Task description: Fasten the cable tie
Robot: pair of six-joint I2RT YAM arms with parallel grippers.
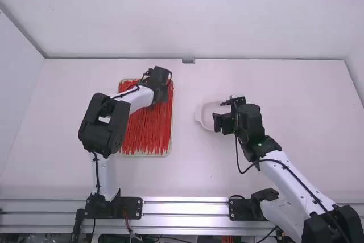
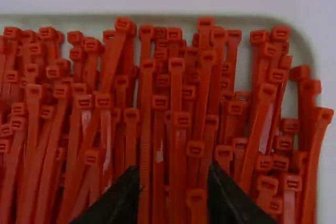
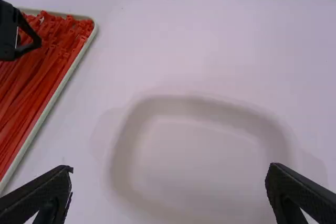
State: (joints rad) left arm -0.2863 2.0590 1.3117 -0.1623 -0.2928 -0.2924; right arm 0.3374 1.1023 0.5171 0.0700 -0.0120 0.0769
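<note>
Cable ties point(image 2: 173, 108), thin orange-red plastic strips with small square heads, lie packed lengthwise in a loose heap right under your left gripper point(image 2: 173, 174). Its two black fingers point(image 2: 126, 195) stand a moderate way apart with nothing gripped; several ties run through the gap below them. You cannot tell whether the tips touch the heap. Most of the heads point to the far end, where the tray point(image 2: 79, 22) shows its pale, shallow floor and rounded corners.

From above, you see the tray point(image 1: 149, 155) left of the table's middle, with the left arm point(image 1: 133, 96) slanting across it and hiding part of the ties point(image 1: 149, 126); that gripper point(image 1: 161, 78) sits over the tray's far end.

Your right gripper point(image 3: 170, 182) has its fingers spread wide and empty above a dish point(image 3: 199, 150). The dish is smooth, white and shallow, a rounded rectangle with a small lug at each end. It stands apart from the tray, to its right, on the matte white table point(image 1: 273, 95). A small grey bracket point(image 1: 188, 60) sits at the table's far edge.
</note>
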